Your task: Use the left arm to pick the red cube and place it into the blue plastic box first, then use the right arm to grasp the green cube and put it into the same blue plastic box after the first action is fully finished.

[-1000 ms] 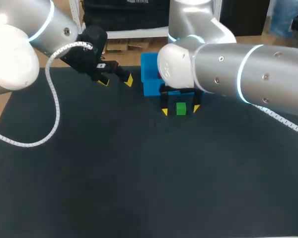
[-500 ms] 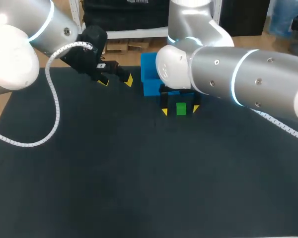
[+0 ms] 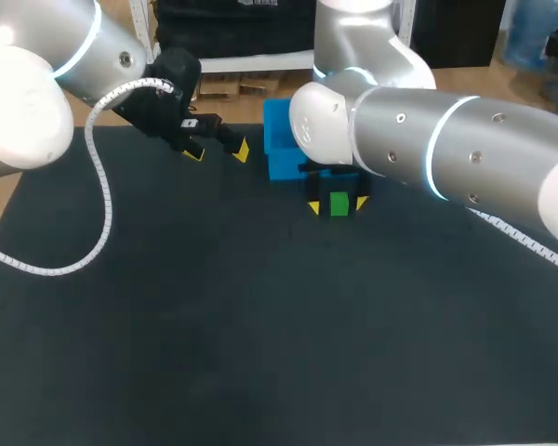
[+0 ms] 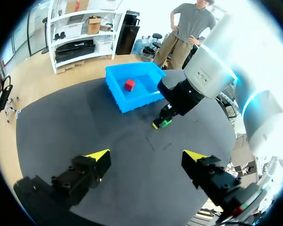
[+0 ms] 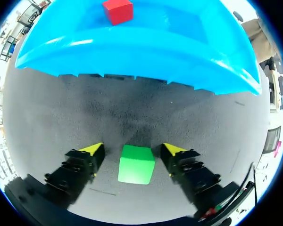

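The green cube (image 3: 338, 204) rests on the black mat just in front of the blue plastic box (image 3: 279, 130). My right gripper (image 3: 338, 204) is down around it, one yellow-tipped finger on each side. In the right wrist view the green cube (image 5: 137, 164) lies between the fingers of that gripper (image 5: 134, 149), with a thin gap on both sides, so it is open. The red cube (image 5: 118, 11) lies inside the blue box (image 5: 132, 52). My left gripper (image 3: 218, 150) hangs open and empty to the left of the box. It looks across at the red cube (image 4: 129, 85) and green cube (image 4: 166, 123).
A black mat (image 3: 260, 334) covers the table, bare across the whole near half. My right arm (image 3: 446, 149) spans from the right side and hides most of the box from above.
The right gripper's fingers have drawn in closer to the green cube. The right arm has shifted slightly leftward. The left arm has not moved.
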Controlling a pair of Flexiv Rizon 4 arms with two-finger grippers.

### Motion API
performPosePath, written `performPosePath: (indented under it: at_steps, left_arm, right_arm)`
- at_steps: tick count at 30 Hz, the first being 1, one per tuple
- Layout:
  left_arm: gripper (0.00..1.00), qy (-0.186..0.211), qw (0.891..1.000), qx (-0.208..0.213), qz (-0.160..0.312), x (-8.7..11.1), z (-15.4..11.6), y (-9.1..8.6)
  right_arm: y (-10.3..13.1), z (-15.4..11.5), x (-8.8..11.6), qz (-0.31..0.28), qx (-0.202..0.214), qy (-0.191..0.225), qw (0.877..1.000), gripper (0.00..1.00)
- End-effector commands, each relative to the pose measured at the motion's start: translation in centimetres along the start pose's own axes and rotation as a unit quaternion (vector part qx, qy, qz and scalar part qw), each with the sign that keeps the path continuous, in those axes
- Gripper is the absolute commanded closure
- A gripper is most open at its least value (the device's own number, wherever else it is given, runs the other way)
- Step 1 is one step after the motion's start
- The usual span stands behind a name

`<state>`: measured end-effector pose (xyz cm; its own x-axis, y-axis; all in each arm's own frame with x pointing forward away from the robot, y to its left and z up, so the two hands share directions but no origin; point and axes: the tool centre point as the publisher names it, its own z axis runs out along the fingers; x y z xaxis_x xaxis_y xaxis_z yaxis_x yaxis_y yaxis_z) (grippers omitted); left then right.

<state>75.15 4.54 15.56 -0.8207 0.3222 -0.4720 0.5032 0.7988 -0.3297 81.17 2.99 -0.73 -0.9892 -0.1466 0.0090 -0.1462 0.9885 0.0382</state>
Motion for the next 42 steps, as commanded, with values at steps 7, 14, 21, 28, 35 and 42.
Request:
performPosePath:
  at_steps: [7,14,21,28,35,42]
  left_arm:
    - [0.0,-0.002,1.0,0.002,0.001,0.1,-0.1,0.1]
    - [0.0,-0.002,1.0,0.002,0.001,0.1,-0.1,0.1]
    - [0.0,-0.002,1.0,0.002,0.001,0.1,-0.1,0.1]
    - [0.0,-0.002,1.0,0.002,0.001,0.1,-0.1,0.1]
    - [0.0,-0.002,1.0,0.002,0.001,0.1,-0.1,0.1]
    - [0.0,-0.002,1.0,0.002,0.001,0.1,-0.1,0.1]
  right_arm:
    - [0.1,0.2,0.4,0.004,-0.001,-0.002,1.0,1.0]
    - [-0.2,0.0,0.8,0.005,0.0,-0.003,1.0,1.0]
    - [-0.3,-0.7,1.7,0.006,0.001,-0.002,1.0,1.0]
    - [-1.0,-1.9,2.0,0.009,0.003,-0.004,1.0,1.0]
    - [-1.3,-3.1,2.5,0.013,0.003,-0.007,1.0,1.0]
    - [-1.6,-4.0,2.7,0.014,0.002,-0.011,1.0,1.0]
